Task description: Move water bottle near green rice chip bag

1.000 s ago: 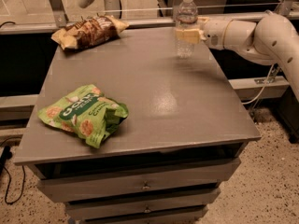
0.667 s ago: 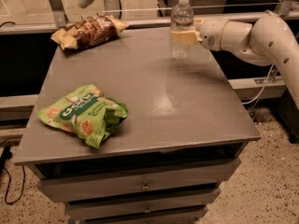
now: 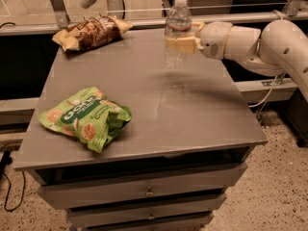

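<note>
The water bottle is clear with a white cap and stands upright over the far right part of the grey table. My gripper reaches in from the right on a white arm and is shut on the bottle's middle, just below its label band. The bottle's base hangs just above the tabletop. The green rice chip bag lies flat near the table's front left, well apart from the bottle.
A brown-and-yellow snack bag lies at the table's far left corner. The table has drawers below its front edge. A rail runs behind the table. A cable lies on the floor at the left.
My gripper has carried the bottle leftward across the far edge of the table. The two bags have not moved.
</note>
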Robot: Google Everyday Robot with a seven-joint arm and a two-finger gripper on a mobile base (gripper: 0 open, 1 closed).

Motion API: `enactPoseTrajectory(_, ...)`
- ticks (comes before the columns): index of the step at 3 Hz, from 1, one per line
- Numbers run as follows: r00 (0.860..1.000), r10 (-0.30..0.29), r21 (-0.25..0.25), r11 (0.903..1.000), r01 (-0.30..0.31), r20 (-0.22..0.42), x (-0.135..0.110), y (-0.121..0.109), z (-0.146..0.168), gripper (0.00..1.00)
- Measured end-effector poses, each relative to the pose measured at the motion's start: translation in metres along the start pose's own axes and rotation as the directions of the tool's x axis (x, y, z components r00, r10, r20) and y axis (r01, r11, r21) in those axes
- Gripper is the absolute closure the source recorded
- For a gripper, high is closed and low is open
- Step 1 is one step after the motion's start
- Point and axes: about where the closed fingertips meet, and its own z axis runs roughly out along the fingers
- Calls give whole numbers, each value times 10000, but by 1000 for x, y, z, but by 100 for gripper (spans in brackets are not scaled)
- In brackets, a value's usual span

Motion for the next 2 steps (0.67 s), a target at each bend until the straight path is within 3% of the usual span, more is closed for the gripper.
enactPoseTrajectory(1, 9992, 399, -584, 9975, -394, 72, 0, 48, -3, 100)
enactPoseTrajectory(2, 9953, 971, -1241, 9877, -955, 64, 6, 89, 2, 100)
